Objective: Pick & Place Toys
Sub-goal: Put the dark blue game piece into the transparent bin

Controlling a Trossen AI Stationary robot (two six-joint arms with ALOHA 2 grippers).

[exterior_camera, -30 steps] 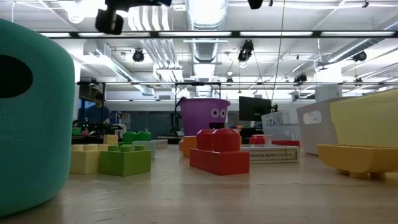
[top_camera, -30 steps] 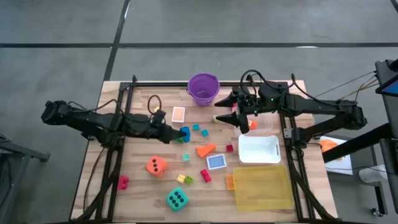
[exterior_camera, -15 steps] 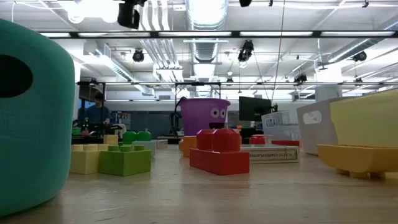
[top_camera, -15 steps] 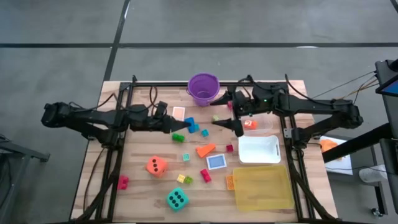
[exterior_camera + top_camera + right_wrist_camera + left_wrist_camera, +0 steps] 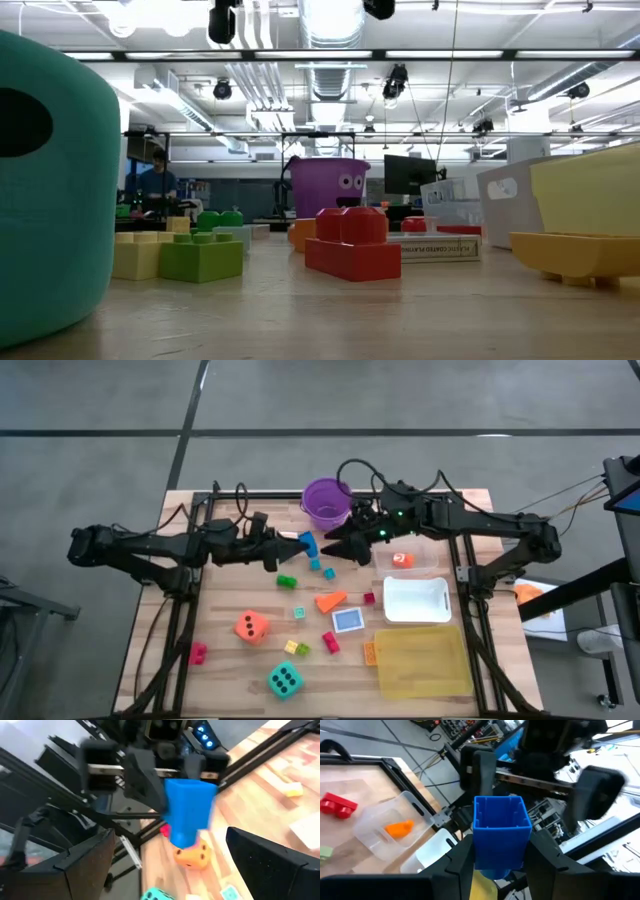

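Above the table's middle, my left gripper (image 5: pixel 300 543) clamps a blue block (image 5: pixel 306 543) and holds it in the air just below the purple bucket (image 5: pixel 327 503), while my right gripper (image 5: pixel 330 544) faces it, jaws spread wide and empty, just short of the block.

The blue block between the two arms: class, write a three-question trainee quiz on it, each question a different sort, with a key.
1. True or false: the left gripper holds the blue block.
2. The right gripper is: A) shut on the block, B) open facing the block, C) inside the purple bucket.
3. What colour is the die left of the small cards?

Key: 1 true; 2 B; 3 orange.
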